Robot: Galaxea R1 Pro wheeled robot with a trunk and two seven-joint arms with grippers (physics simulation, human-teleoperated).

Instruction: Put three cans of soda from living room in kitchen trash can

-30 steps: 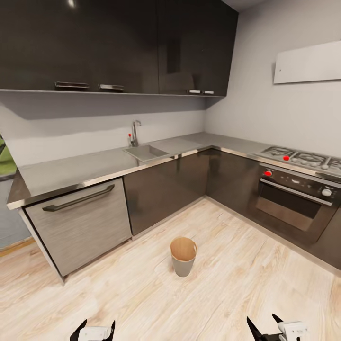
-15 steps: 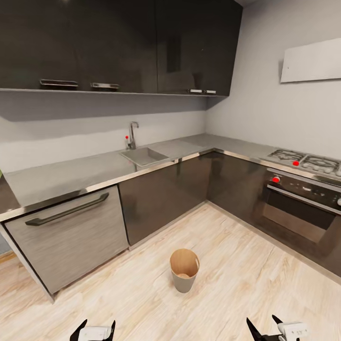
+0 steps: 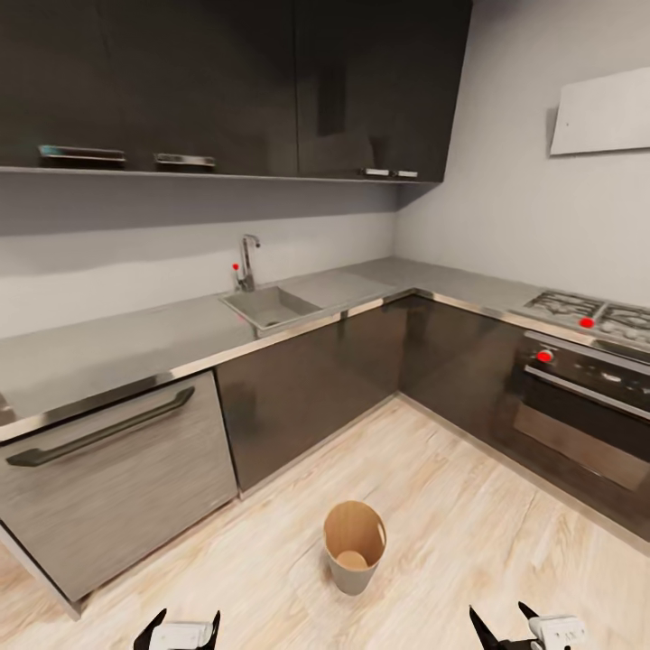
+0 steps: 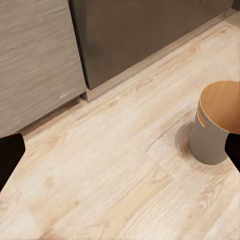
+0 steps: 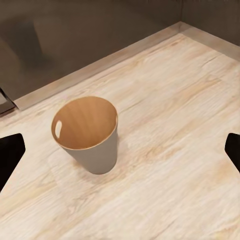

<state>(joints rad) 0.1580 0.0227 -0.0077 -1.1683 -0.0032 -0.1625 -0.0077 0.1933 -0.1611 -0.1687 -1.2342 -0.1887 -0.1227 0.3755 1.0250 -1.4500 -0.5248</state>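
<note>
I am in the kitchen. The tash can (image 3: pixel 354 574), pale grey outside and wood-brown inside, stands upright on the plank floor a short way ahead of both arms. In the left wrist view the tash can (image 4: pixel 210 141) shows its slot handle, and in the right wrist view the tash can (image 5: pixel 100 156) shows a bare inside. My left gripper (image 3: pixel 188 619) (image 4: pixel 120 152) is open at the near left, with floor between its fingers. My right gripper (image 3: pixel 498 616) (image 5: pixel 120 150) is open at the near right and holds nothing. The soda cans are out of view.
A steel-fronted dishwasher (image 3: pixel 117 478) and glossy dark cabinets (image 3: pixel 316 384) run along the left under a grey countertop (image 3: pixel 126 348) with sink (image 3: pixel 271 307) and tap (image 3: pixel 246 260). An oven (image 3: pixel 578 411) and hob (image 3: pixel 596 316) line the right. Light wood floor (image 3: pixel 469 506) lies between them.
The whole view has shifted as the robot rolled forward into the kitchen corner, so the bin now shows nearer and lower in the picture. Both grippers keep their pose.
</note>
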